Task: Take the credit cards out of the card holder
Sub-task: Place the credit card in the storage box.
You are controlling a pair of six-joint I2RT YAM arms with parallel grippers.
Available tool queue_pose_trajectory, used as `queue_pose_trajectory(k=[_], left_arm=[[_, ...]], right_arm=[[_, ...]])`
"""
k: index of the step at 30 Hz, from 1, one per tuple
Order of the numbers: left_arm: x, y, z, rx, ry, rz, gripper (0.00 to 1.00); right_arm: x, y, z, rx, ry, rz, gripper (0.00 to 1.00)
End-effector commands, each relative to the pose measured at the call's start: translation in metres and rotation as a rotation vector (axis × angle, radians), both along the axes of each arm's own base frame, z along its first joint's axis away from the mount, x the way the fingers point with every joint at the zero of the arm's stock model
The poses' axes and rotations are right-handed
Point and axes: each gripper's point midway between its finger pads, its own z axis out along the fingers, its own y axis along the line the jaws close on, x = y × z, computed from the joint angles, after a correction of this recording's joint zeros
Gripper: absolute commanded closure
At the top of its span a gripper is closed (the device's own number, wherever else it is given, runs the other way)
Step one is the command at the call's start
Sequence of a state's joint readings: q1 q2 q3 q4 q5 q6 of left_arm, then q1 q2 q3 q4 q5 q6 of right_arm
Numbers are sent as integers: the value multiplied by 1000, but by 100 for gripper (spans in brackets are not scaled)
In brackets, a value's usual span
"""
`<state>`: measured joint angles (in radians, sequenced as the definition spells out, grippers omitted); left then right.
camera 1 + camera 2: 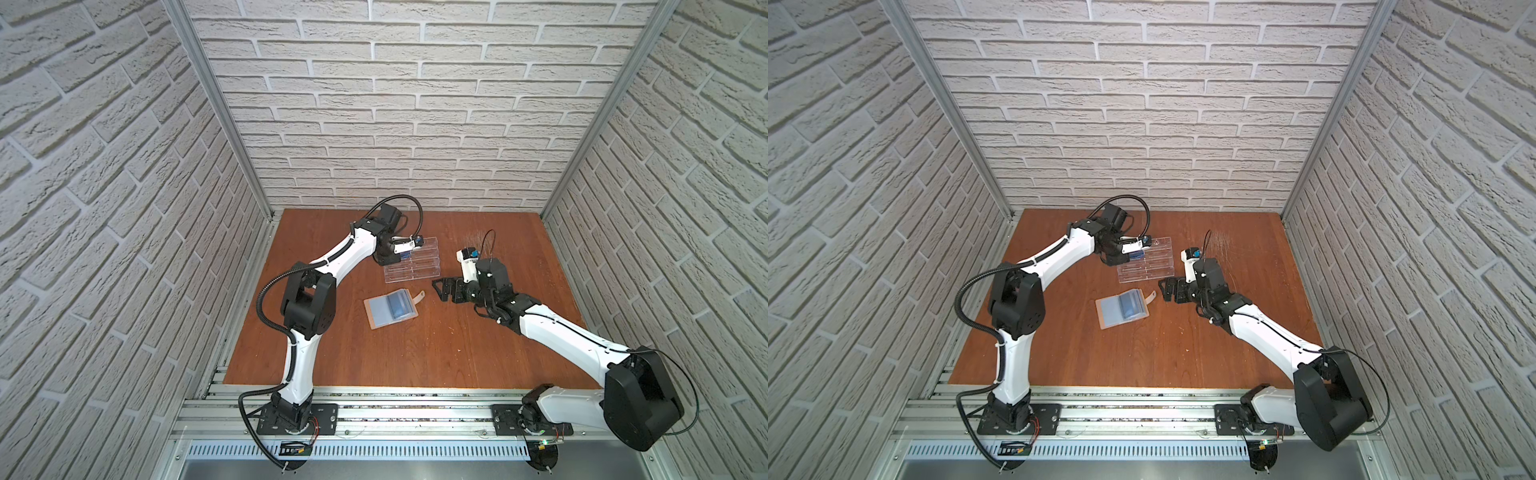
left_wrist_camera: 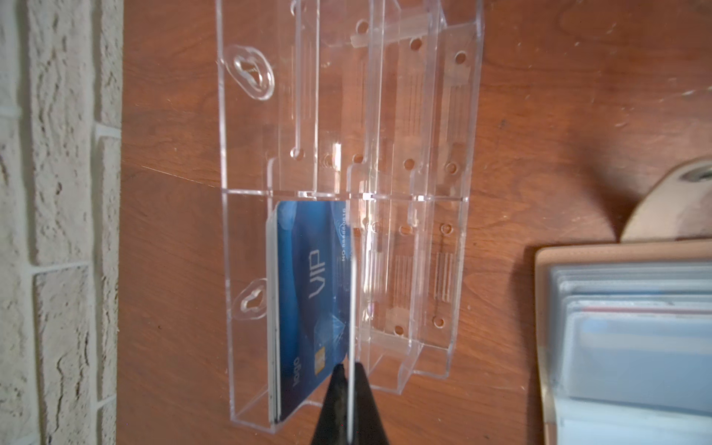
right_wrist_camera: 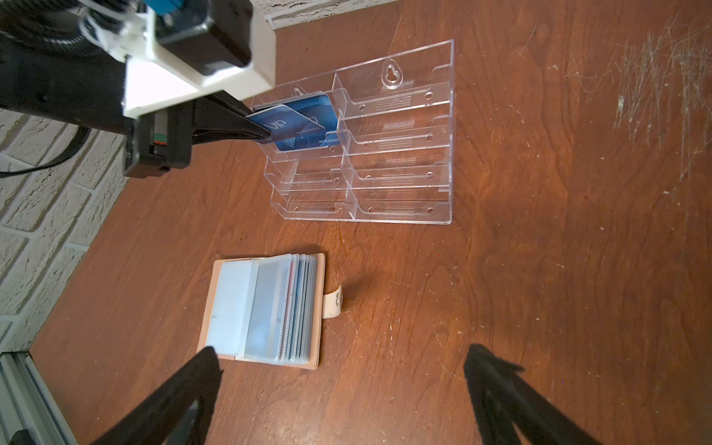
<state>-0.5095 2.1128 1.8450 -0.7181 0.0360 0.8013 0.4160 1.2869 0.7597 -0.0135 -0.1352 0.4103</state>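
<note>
My left claw point(image 3: 264, 134) is clenched on a blue card point(image 3: 287, 125) at the rack's point(image 3: 400, 162) top slot, where it may jam against the stored card point(image 3: 314, 102) and slip, while my right claw point(image 3: 341, 348) hangs released near the holder point(image 3: 231, 308), open on the tabletop point(image 3: 539, 269).

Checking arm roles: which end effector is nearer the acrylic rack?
Left. The left end effector holds a blue card at the acrylic rack; the right end effector hangs open, apart from it.

Blue credit cards point(image 2: 308, 300) — tan card holder point(image 3: 316, 339)
</note>
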Motion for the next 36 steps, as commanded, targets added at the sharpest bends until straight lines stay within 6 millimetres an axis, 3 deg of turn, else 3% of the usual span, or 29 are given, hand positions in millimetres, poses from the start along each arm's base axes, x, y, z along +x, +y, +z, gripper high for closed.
queue_pose_trajectory(k=[1, 10, 31, 36], left_arm=[[9, 4, 6, 17, -25, -8, 100], [19, 4, 9, 27, -49, -4, 100], [27, -3, -4, 38, -55, -10, 100], [28, -5, -4, 43, -65, -10, 95]], right_arm=[[7, 3, 10, 19, -44, 7, 0], [6, 4, 9, 21, -42, 9, 1], [7, 4, 8, 23, -40, 9, 1], [7, 4, 9, 25, -41, 10, 0]])
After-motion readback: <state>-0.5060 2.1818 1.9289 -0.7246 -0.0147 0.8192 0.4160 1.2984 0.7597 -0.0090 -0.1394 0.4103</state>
